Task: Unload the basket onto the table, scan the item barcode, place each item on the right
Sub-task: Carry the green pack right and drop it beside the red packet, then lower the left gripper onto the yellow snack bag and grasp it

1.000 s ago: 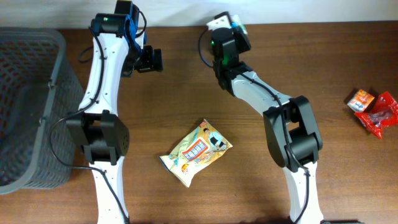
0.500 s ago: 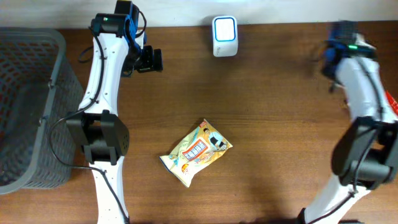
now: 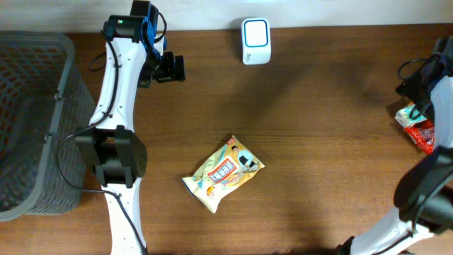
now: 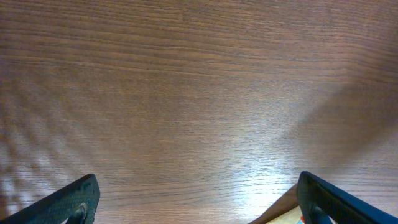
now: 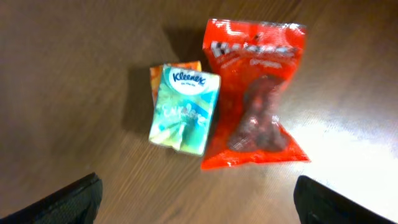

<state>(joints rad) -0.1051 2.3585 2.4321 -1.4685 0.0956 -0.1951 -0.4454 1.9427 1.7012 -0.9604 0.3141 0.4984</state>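
A white barcode scanner (image 3: 255,32) stands at the back middle of the table. A yellow snack bag (image 3: 223,173) lies flat in the middle. At the right edge lie a red snack bag (image 3: 425,135) and a small tissue pack (image 3: 407,115). My right gripper (image 3: 419,99) hovers over these two. In the right wrist view its fingers are wide open and empty, with the Kleenex pack (image 5: 185,109) and the red bag (image 5: 257,93) side by side ahead of my right gripper (image 5: 199,204). My left gripper (image 3: 173,69) hangs open over bare wood at the back left, and the left wrist view shows my left gripper (image 4: 199,205) holding nothing.
A large grey mesh basket (image 3: 35,120) fills the left edge of the table. A corner of a yellow pack (image 4: 287,215) shows at the bottom of the left wrist view. The table's back edge runs just behind the scanner.
My right arm has swung from over the scanner across to the right edge, above the red bag and tissue pack, and its jaws have opened. The left arm has not moved.
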